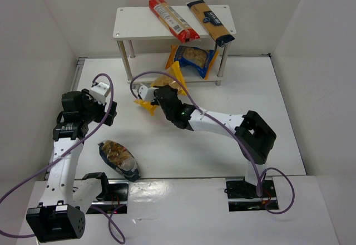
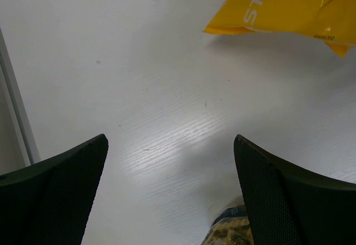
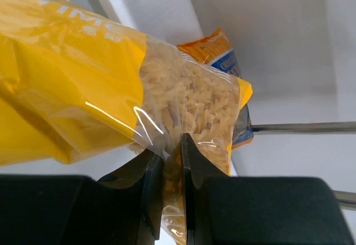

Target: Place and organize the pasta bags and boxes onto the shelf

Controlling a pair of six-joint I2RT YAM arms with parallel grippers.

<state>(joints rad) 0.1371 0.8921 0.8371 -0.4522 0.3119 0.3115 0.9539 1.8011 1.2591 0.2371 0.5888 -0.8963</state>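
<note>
Right wrist view, frame centre: the right gripper (image 3: 172, 150) is clamped on the clear window of the yellow bag (image 3: 72, 83), so it should be carried slowly and level onto the lower board of the shelf (image 1: 130, 22), beside the blue-yellow bag (image 1: 192, 60).

White table (image 1: 267, 117) is carrying the shelf (image 1: 133, 25) at its far side, dark clear bag (image 1: 118, 158) lying front-left. Long red pack (image 1: 173, 20) and long yellow-navy pack (image 1: 211, 22) are lying on the top board; blue-yellow bag (image 1: 193, 60) is sitting on the lower tier.
</note>
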